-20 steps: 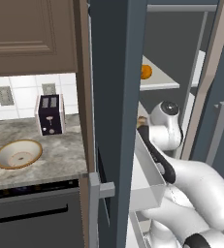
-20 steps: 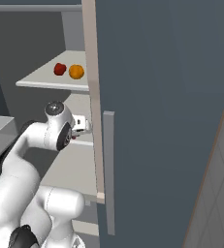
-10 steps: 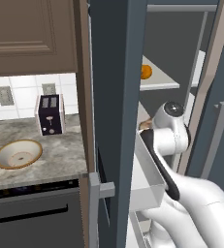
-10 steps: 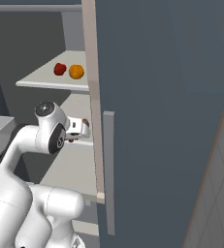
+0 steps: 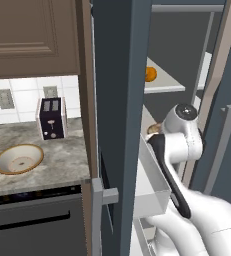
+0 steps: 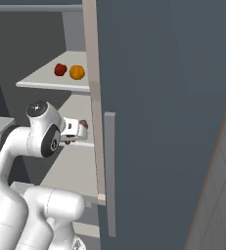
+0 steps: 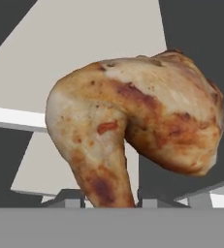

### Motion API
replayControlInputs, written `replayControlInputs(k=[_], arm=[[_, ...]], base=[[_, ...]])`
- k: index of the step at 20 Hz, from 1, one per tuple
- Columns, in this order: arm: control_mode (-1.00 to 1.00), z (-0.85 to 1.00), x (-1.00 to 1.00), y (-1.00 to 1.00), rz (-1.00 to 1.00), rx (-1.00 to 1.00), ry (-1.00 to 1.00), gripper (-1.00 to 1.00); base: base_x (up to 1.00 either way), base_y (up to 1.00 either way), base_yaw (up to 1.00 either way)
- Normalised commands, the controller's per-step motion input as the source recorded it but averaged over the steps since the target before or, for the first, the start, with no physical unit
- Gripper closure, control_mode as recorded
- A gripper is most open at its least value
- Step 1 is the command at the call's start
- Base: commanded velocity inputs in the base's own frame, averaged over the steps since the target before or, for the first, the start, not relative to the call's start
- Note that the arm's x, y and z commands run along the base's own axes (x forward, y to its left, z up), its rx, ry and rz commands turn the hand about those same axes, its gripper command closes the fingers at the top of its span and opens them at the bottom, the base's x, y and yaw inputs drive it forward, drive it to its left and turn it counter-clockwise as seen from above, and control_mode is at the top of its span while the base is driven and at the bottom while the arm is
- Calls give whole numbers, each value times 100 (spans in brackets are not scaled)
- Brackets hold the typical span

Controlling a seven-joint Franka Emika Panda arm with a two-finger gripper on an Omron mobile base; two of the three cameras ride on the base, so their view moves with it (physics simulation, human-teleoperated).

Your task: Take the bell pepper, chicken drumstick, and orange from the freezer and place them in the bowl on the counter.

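My gripper (image 7: pixel 108 199) is shut on the narrow end of the golden-brown chicken drumstick (image 7: pixel 142 121), which looms large in the hand view. From the right base view the gripper (image 6: pixel 78 132) and the drumstick (image 6: pixel 84 124) sit over the freezer's middle shelf (image 6: pixel 75 166), just behind the door edge. The red bell pepper (image 6: pixel 60 69) and the orange (image 6: pixel 77 72) lie side by side on the shelf above. The orange (image 5: pixel 151 74) and a bit of drumstick (image 5: pixel 153 129) also show in the left base view. The beige bowl (image 5: pixel 18 159) rests on the marbled counter (image 5: pixel 62 167).
The tall slate-grey freezer door (image 6: pixel 163 107) stands open close to the left of my hand. A door bin (image 5: pixel 154 185) juts out beside my forearm. A dark toaster (image 5: pixel 52 117) stands on the counter behind the bowl, under brown wall cabinets.
My arm's upper joint has swung a little while the hand has drawn back at the middle shelf. The jaws have closed slightly tighter on the drumstick.
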Motion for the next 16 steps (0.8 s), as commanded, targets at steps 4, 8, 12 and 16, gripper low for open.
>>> replayControlInputs(k=[4,8,12,16], arm=[[-100,19,-36,-3,0,1,1,100],[-100,19,-41,-4,0,4,0,100],[-100,25,-34,-5,0,3,0,100],[-100,33,-25,-1,-1,1,0,100]], base=[[0,0,0],[0,0,0],[0,0,0],[0,0,0]])
